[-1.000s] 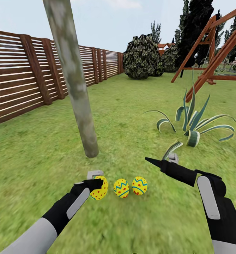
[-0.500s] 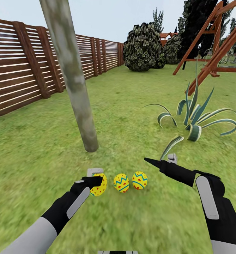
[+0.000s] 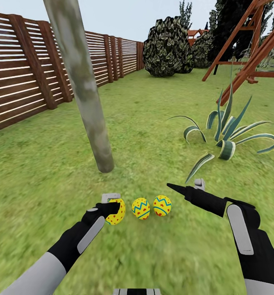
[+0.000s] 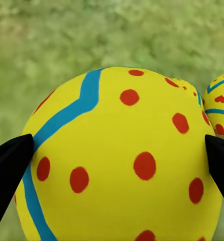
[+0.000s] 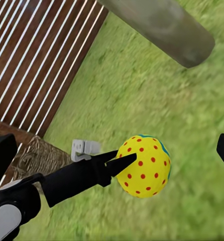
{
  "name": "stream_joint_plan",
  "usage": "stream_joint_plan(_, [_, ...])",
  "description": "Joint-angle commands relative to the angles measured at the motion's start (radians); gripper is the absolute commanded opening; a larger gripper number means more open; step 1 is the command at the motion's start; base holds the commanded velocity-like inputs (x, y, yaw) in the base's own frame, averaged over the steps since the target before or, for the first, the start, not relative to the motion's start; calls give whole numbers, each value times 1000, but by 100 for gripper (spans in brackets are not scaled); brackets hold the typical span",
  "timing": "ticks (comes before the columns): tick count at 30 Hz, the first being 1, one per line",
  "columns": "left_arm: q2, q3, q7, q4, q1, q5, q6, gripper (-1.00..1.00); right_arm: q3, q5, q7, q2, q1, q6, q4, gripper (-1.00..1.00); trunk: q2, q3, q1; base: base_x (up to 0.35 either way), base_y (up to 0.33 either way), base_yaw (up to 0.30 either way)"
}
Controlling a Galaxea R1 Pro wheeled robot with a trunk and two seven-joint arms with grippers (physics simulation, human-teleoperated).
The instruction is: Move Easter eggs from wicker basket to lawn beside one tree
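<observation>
Sunlit garden of mottled green lawn (image 3: 153,123), bounded on the left by a brown slatted wooden fence (image 3: 26,73), with dark bushes (image 3: 167,45) and a reddish timber swing frame (image 3: 251,49) at the far end. Near the middle, the thick, pale grey-green, slightly leaning tree (image 3: 83,90), rooted in the grass just beyond a row of three Easter eggs. To the right, a low striped plant (image 3: 227,135) with broad arching leaves. On the grass in the foreground, the middle egg (image 3: 141,208) and the right egg (image 3: 162,205), side by side and close together, both free of any grip. Beside them, the left egg (image 3: 116,211), yellow with a blue zigzag and red dots, pinched in the left claw (image 3: 112,208); in the left wrist view, the same egg (image 4: 117,160) up close between two black fingertips (image 4: 9,165) pressed against its sides, a second egg (image 4: 220,108) just past it. Whether the held egg touches the grass: cannot tell. Further right, the right claw (image 3: 184,188) poised above the lawn with fingers spread apart and nothing between them, near the right egg but clear of it. In the right wrist view, the left claw (image 5: 124,161) on the spotted egg (image 5: 143,165), the tree trunk (image 5: 162,25) beyond, and a patch of the brown wicker basket (image 5: 39,155) at the foot of the fence (image 5: 36,60), well apart from the eggs.
</observation>
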Motion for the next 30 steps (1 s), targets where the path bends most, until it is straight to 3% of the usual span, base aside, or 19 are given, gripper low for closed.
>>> stream_joint_plan(1, [2,-4,10,-5,0,10,1,-100,-2,6,8,0,-1,5,0,100,0,-1,0,0,0,0])
stream_joint_plan(13, [1,-7,35,-15,1,10,0,-100,-3,5,13,-2,-1,5,-2,100,0,-1,0,141,0,0])
stream_joint_plan(23, [1,-7,38,-16,2,10,-9,-100,-2,5,11,-1,-1,5,-2,100,0,-1,0,19,0,0])
stream_joint_plan(30, [1,-4,38,-16,2,10,-10,-100,-2,5,11,0,-1,5,-3,100,-2,-28,3,0,0,0])
